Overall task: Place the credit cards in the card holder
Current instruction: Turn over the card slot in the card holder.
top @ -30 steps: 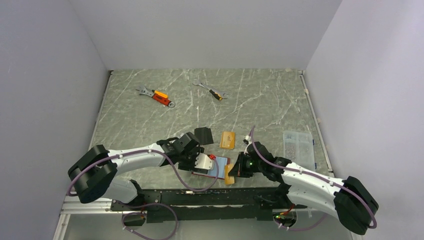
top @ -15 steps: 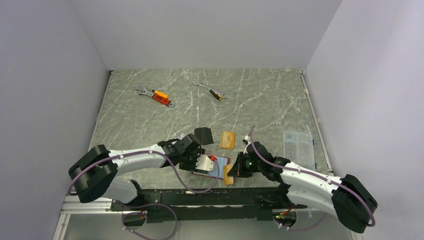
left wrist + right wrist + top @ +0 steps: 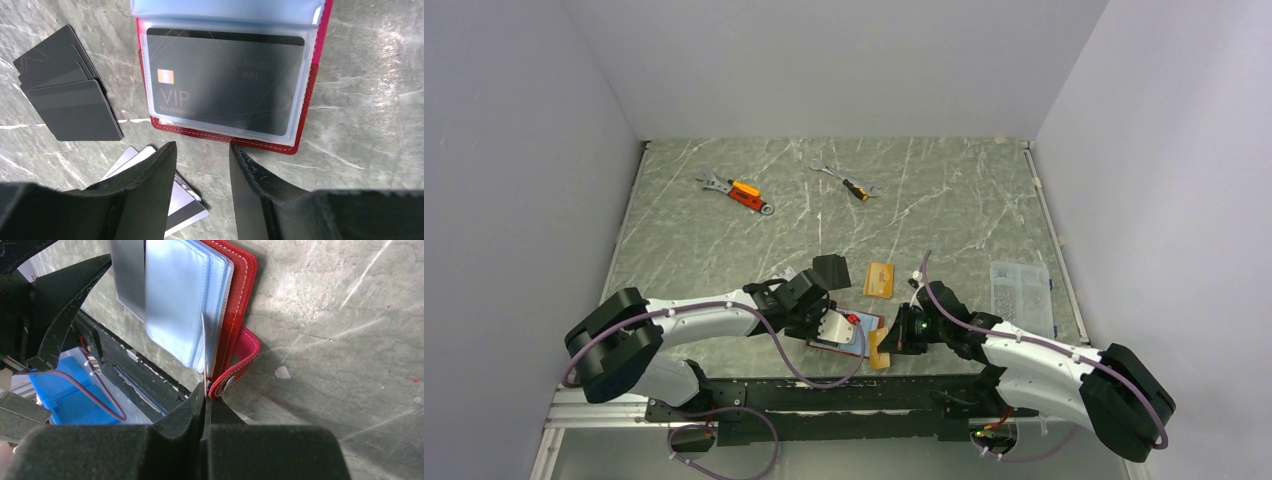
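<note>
The red card holder [image 3: 301, 120] lies open near the table's front edge, with a black VIP card [image 3: 225, 85] inside its top clear pocket. My left gripper [image 3: 202, 147] hovers open and empty just short of the holder's near edge. A fan of black cards [image 3: 65, 105] lies to its left, and silver-grey striped cards [image 3: 187, 205] lie partly under its left finger. My right gripper [image 3: 205, 390] is shut on an orange-gold card [image 3: 881, 352]. The right wrist view shows that card edge-on, reaching in among the holder's pale blue pockets [image 3: 175, 295] beside the snap tab [image 3: 235, 377].
More orange-gold cards [image 3: 879, 280] lie behind the holder. Two orange-handled wrenches [image 3: 736, 190] [image 3: 849, 183] rest far back. A clear plastic box [image 3: 1021, 295] sits at the right. The table's front edge and arm rail run just in front of the holder.
The left gripper's jaws have narrowed somewhat. The right arm has edged slightly left toward the holder with its card.
</note>
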Robot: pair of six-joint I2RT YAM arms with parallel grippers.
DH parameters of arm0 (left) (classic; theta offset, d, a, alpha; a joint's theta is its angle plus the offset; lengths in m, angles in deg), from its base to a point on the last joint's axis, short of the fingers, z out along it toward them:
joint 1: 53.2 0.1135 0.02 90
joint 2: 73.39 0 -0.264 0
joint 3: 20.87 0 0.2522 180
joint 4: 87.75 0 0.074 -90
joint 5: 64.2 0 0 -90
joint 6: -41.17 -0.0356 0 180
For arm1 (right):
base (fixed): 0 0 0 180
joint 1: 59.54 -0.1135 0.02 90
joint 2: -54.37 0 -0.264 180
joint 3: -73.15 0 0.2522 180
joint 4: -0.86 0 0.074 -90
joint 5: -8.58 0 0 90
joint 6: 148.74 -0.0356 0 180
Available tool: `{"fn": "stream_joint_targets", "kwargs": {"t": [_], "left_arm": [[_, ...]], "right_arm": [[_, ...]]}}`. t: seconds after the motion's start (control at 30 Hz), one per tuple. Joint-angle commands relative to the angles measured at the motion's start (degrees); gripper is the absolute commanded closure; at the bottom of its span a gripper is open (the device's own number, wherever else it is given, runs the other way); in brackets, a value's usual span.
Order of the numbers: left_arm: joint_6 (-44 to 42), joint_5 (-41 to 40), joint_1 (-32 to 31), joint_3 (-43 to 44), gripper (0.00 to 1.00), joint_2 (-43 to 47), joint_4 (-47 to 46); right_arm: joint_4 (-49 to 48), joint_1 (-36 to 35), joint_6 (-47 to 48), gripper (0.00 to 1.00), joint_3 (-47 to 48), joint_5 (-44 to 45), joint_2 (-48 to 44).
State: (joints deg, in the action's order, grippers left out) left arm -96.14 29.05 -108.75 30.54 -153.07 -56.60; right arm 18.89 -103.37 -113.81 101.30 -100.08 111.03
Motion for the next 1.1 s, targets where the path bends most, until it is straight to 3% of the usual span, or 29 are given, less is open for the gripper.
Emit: {"fn": "stream_joint_targets", "kwargs": {"t": [0.0, 0.63, 1.07], "left_arm": [[-0.93, -0.25, -0.59, 0.45, 0.53, -1.84, 0.18], [-1.68, 0.35, -1.21, 0.15, 0.68, -0.94, 1.98], [-2.11, 0.59, -1.23, 0.00, 0.72, 0.48, 2.72]], "right_arm": [[-0.98, 0.77, 0.29, 1.00, -1.07, -0.26, 0.11], [-7.72, 1.29, 0.56, 1.00, 0.68, -3.31, 4.21], [-3.96, 1.31, 2.47, 1.00, 4.77, -3.49, 2.51]]}}
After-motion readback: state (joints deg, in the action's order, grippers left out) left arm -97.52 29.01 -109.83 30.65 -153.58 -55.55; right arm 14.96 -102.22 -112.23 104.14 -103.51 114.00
